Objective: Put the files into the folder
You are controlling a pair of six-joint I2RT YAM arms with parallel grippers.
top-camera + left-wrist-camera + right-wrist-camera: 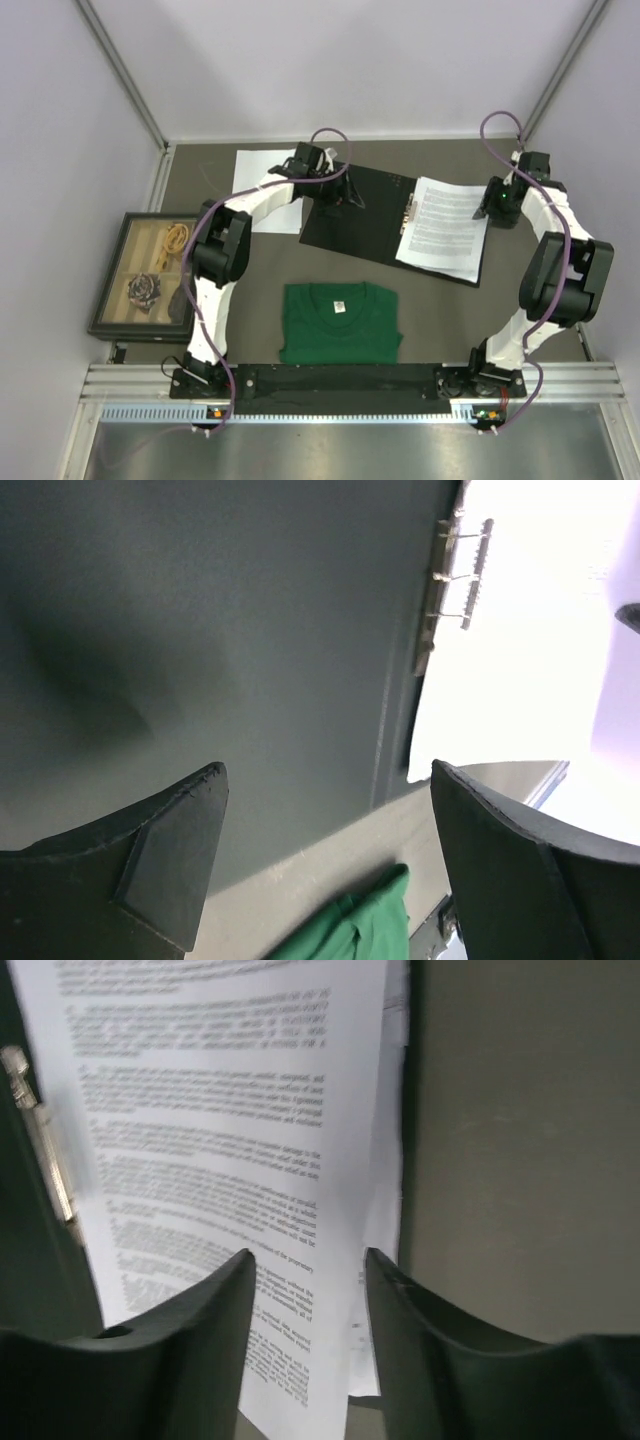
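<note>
One whole folder [375, 225], overhead only

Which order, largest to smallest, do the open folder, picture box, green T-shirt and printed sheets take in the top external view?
1. The open folder, clearly largest.
2. The picture box looks somewhat larger than the green T-shirt.
3. The printed sheets, smallest, lying on the folder's right half.
</note>
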